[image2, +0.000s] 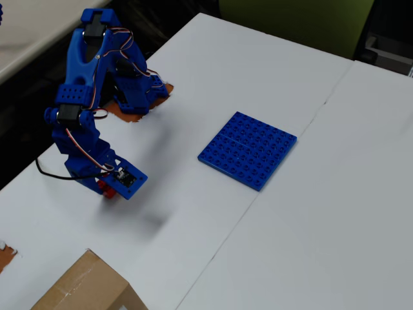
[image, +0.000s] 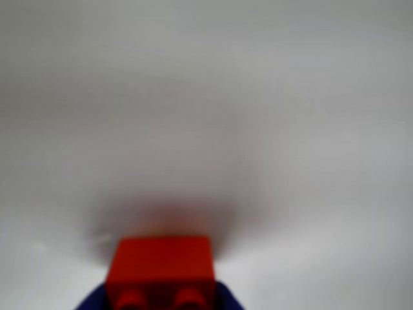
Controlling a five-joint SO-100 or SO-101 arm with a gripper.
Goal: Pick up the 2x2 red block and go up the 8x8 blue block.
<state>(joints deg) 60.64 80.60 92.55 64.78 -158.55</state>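
The 2x2 red block [image: 161,261] fills the bottom middle of the blurred wrist view, studs toward the camera, with blue gripper [image: 161,303] parts on both sides of it. In the overhead view the gripper [image2: 106,190] points down at the left of the white table, and the red block [image2: 105,188] shows as a small red patch under it. The jaws appear shut on the block. The 8x8 blue block [image2: 248,150] lies flat at the table's middle, well to the right of the gripper. It is out of the wrist view.
The arm's base [image2: 132,97] stands at the back left near the table edge. A cardboard box [image2: 84,287] sits at the front left corner. A seam [image2: 258,194] runs between two white tabletops, just right of the blue plate.
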